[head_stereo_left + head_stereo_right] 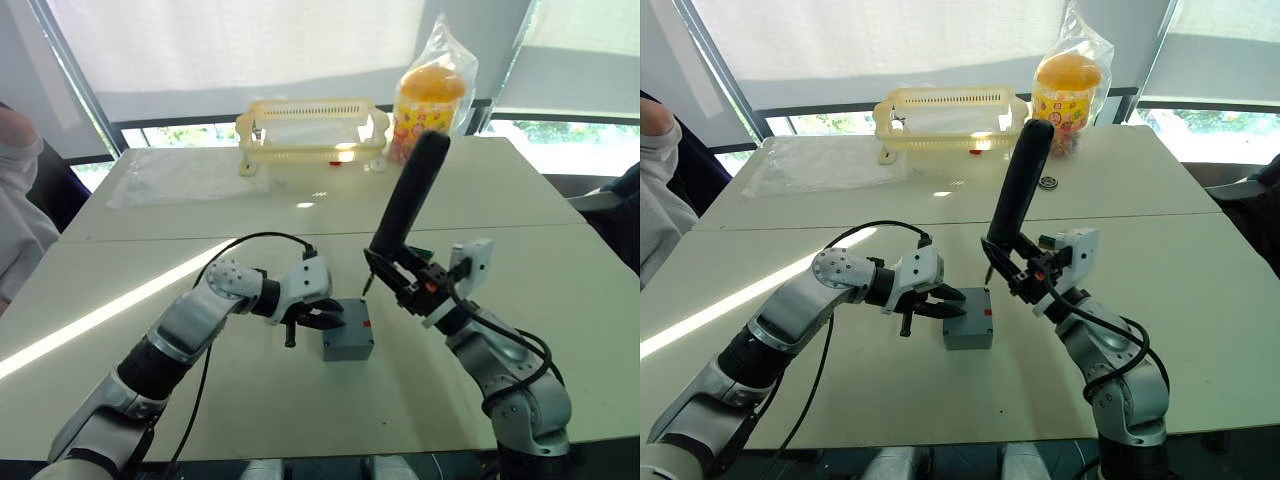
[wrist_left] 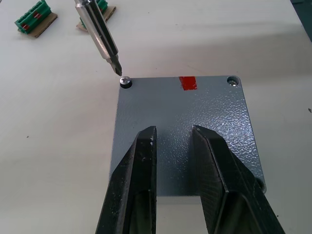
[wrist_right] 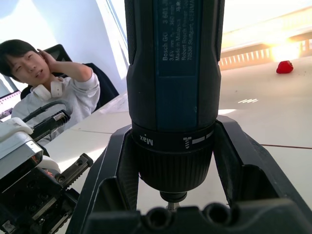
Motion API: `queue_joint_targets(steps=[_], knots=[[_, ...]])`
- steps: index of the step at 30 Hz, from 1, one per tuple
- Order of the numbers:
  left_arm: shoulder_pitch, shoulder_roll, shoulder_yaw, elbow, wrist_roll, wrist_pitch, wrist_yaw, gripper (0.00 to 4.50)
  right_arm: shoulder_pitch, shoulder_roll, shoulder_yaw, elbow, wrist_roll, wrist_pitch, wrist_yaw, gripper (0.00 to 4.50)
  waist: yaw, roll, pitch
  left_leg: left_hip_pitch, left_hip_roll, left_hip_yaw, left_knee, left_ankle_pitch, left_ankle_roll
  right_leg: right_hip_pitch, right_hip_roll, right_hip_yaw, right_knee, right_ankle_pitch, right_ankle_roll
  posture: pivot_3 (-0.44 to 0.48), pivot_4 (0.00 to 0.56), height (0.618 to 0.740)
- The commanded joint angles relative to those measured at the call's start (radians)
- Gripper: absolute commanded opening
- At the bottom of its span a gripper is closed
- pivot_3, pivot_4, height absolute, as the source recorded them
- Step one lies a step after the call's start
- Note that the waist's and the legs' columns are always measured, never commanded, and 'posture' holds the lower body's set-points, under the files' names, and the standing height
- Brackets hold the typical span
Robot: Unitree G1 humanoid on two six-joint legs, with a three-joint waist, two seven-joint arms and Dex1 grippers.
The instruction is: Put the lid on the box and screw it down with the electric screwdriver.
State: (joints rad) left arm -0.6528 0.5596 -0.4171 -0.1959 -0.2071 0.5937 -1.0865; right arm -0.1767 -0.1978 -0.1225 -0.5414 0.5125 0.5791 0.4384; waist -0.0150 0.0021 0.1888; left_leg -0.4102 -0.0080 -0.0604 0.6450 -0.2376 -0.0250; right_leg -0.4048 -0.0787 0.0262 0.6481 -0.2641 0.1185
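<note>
The grey box [image 1: 349,349] stands on the white table in front of me, and the lid [image 2: 175,102] lies flat on it with a red mark at one edge. A screw [image 2: 126,80] sits in one corner hole and another screw [image 2: 234,82] in the neighbouring corner. My left gripper [image 2: 173,129] is nearly shut, its fingers low over the lid from the left with nothing between them. My right gripper [image 1: 403,268] is shut on the black electric screwdriver [image 1: 410,195], held tilted. Its metal bit [image 2: 102,36] ends just above the first screw.
At the table's far side stand a yellow slotted basket [image 1: 312,128] and a snack cup in a plastic bag [image 1: 430,95]. A clear plastic sheet [image 1: 180,175] lies at the far left. Green terminal blocks [image 2: 34,19] lie beyond the box. A person [image 1: 15,190] sits at the left.
</note>
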Motion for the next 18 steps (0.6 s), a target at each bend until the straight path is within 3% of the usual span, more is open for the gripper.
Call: queue_joint_targets(steps=[1,18], knots=[[0.007,-0.001,-0.012,-0.014,0.009,0.007,0.0,1.13,-0.008,-0.008,0.007,-0.027,0.013,-0.045,-0.001,1.73,0.0,0.0,0.0,0.0,0.0,0.0,0.0,0.0,0.0,0.0,0.0,0.0,0.0,0.0,0.0,0.0,0.15,0.74],[0.008,-0.003,-0.012,-0.015,0.013,0.007,0.003,1.13,0.028,-0.042,0.045,0.008,-0.022,-0.1,0.004,1.73,0.0,0.0,0.0,0.0,0.0,0.0,0.0,0.0,0.0,0.0,0.0,0.0,0.0,0.0,0.0,0.0,0.15,0.74]])
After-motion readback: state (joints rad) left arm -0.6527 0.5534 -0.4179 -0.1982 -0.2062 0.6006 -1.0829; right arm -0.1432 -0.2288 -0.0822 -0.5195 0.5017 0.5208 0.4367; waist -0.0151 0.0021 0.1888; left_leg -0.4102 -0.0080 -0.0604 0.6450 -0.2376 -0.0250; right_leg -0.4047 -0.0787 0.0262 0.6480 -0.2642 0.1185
